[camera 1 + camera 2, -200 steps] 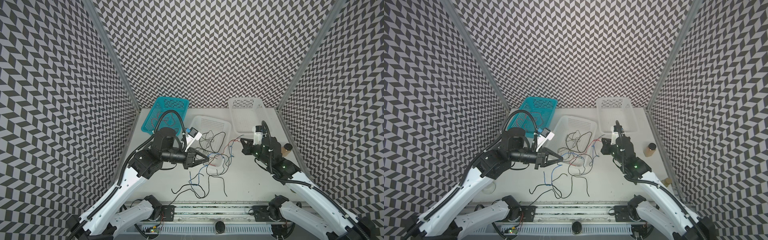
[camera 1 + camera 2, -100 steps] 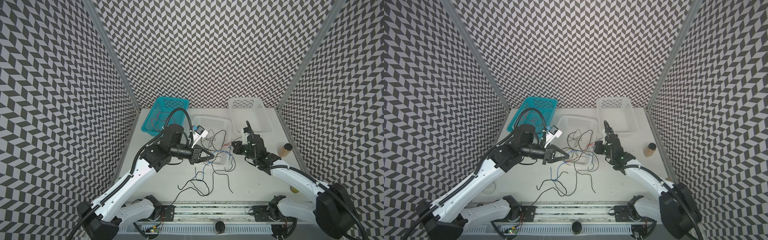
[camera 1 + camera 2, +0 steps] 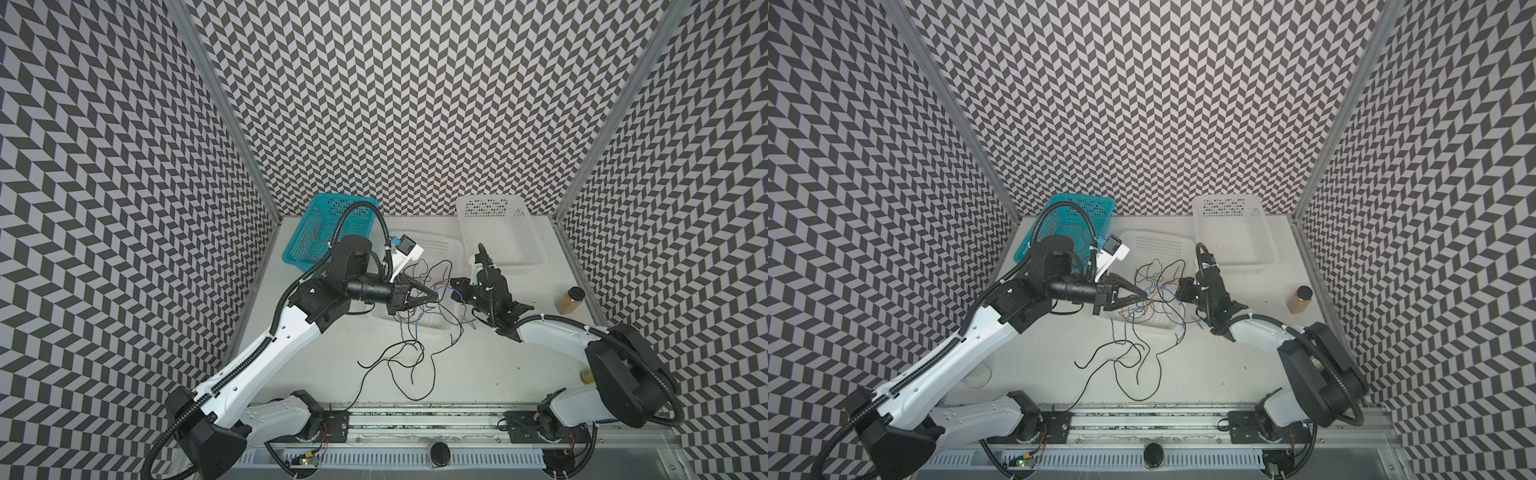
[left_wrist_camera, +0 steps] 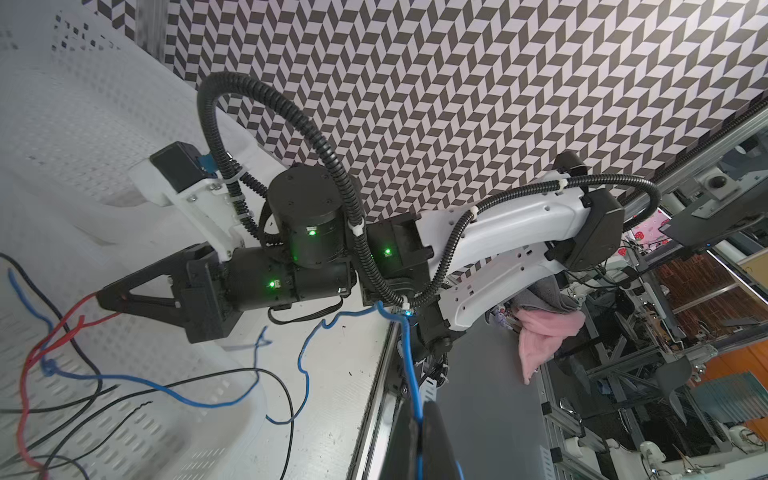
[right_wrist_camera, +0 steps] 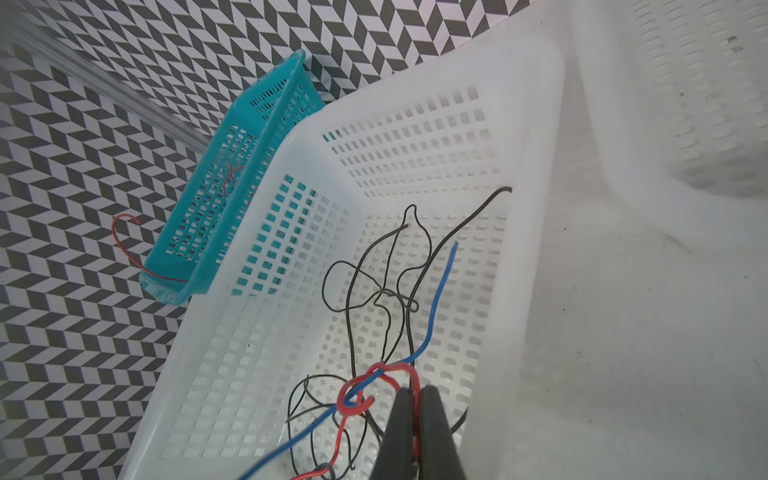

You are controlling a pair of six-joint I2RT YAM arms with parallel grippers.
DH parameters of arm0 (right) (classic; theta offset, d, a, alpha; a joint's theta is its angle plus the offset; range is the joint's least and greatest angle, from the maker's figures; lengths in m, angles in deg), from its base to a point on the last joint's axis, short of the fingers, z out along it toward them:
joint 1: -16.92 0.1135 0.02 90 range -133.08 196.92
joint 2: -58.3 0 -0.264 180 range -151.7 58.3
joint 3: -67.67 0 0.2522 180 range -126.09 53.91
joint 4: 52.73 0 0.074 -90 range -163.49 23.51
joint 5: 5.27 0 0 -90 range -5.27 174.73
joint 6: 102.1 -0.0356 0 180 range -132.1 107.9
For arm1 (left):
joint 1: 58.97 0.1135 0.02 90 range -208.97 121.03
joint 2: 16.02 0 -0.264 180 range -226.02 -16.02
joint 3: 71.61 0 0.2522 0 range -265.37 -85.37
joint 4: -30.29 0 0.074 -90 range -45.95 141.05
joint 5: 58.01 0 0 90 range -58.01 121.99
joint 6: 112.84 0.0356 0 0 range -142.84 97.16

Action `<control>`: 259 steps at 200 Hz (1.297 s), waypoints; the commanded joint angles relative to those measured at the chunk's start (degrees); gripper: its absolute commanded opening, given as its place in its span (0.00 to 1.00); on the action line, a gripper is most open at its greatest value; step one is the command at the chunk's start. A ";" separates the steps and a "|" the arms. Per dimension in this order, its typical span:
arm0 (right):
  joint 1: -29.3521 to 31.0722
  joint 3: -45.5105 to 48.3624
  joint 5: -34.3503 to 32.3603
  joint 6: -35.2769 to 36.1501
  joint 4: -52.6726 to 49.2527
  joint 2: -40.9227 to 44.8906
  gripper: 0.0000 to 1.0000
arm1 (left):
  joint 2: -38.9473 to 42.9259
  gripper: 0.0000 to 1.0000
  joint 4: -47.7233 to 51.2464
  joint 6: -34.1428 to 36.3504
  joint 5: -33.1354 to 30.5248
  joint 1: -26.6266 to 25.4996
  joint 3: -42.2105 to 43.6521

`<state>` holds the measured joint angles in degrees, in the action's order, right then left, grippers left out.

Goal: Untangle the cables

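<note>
1. Enclosure: chevron-pattern walls (image 3: 415,104) on 3 sides, with the front open above the slotted rail (image 3: 415,419). Nothing there is in your way.
2. Table (image 3: 490,374): plain white and flat. Black tails of the cables (image 3: 417,332) trail across it toward the rail, so expect some drag when you pull.
3. 3 baskets at the back. The teal basket (image 3: 305,243) has red cables inside. The rear white basket (image 3: 536,249) looks empty. The low white basket (image 3: 440,245) sits between them, right under the tangle. A brown jar (image 3: 570,300) stands well clear at the right edge.
4. Left gripper (image 3: 435,297) is clamped on a blue cable (image 4: 409,365). Right gripper (image 5: 415,392) is pinched on a red cable (image 5: 409,372). The tips are near each other above the low basket.
5. Most of the black, blue and red mess hangs from those 2 grips into the low basket.
6. The red-blue twist (image 5: 357,392) is just ahead of your right tips.
   - My read: the step is parting these 2.
   - Draw the grips apart slowly and level, watching the twist.
   - If it cinches instead of sliding, stop, ease back and regrip closer to it.
   - Lift enough that the black loops fall away, and keep loose ends out of the basket slots.
</note>
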<state>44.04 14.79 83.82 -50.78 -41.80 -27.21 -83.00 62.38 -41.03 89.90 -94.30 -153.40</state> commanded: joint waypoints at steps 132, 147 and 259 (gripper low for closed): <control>-0.13 -15.85 -6.30 -1.36 9.20 -22.50 0.00 | 1.62 0.00 -15.66 -5.47 12.20 -2.02 0.53; -0.13 -17.48 -6.71 -1.31 9.57 -23.99 0.00 | 2.71 0.00 -17.04 -6.44 12.70 -2.64 0.62; -0.04 -28.52 -1.82 5.19 0.15 -12.78 0.00 | 11.47 0.00 -2.73 3.53 2.44 -9.53 0.53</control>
<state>44.04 -11.44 80.54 -48.39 -40.60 -48.17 -74.08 56.39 -40.66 96.02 -103.81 -154.47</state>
